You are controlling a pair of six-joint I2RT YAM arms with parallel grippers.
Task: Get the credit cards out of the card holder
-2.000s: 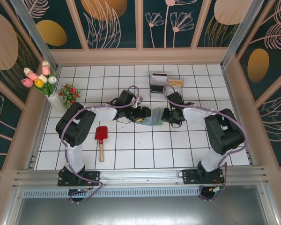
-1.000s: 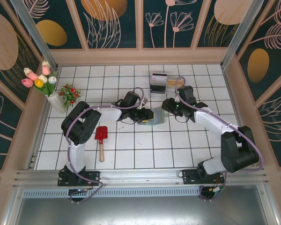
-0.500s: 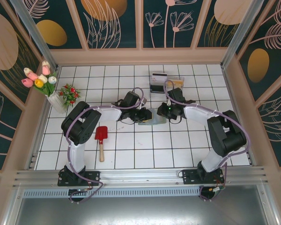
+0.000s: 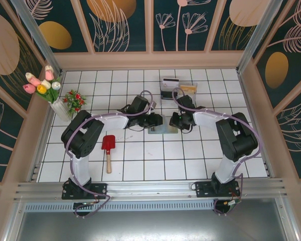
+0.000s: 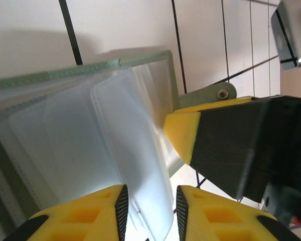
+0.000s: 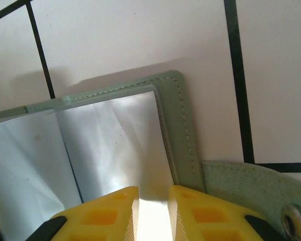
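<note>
At table centre, card holder [image 4: 162,129] lies open: left gripper [image 4: 158,121] at 9 o'clock, right gripper [image 4: 173,122] at 3 o'clock, the left part open around a clear sleeve, the right pinching one; credit cards [image 4: 188,89] at 12 o'clock.

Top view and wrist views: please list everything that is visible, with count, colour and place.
card holder: 1, grey-green, open, middle of table
striped card: 1, white with black stripe, far middle
tan card: 1, tan-gold, right of the striped card
tulips: 1 bunch, pink, yellow, white, far left
vase: 1, white, under the tulips
plant: 1, red flowers, beside the vase
shovel: 1, red, wooden handle, left
table: 1, white tiles
left gripper: yellow fingers, part open around a clear sleeve
right gripper: yellow fingers, pinching a sleeve
</note>
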